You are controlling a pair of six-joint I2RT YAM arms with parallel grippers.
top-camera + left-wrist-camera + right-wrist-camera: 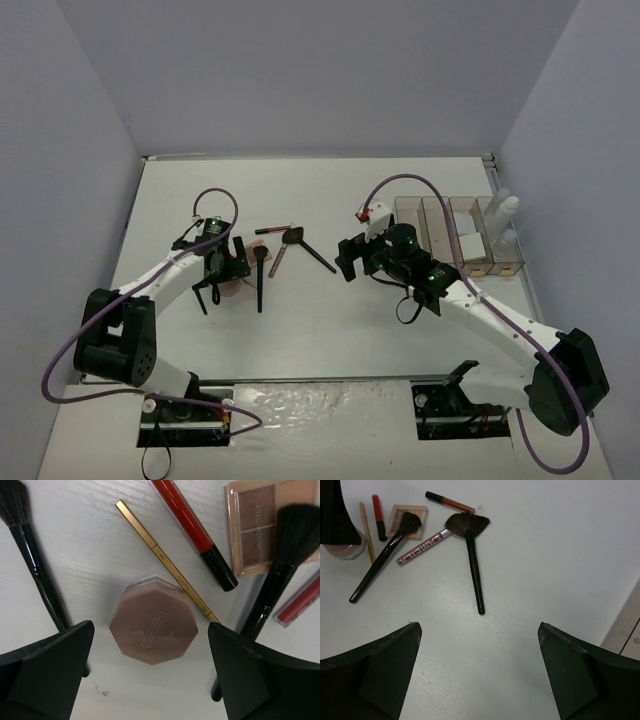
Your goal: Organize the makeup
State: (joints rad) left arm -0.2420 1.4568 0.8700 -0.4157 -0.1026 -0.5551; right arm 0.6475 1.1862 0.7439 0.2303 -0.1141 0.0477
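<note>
Left end effector (228, 262) wide open, empty, above pink compact (153, 628), left of surface (545, 555) centre. Right end effector (480, 625) wide open, empty. Gold pencil (165, 560) touches compact; red tube (192, 530), palette (255, 527), fan brush (472, 560) nearby. Organizer (460, 235) at far right edge, bottle (507, 210) inside.

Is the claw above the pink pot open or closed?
Open. The left gripper has its fingers wide apart, clear of the pink compact.
</note>
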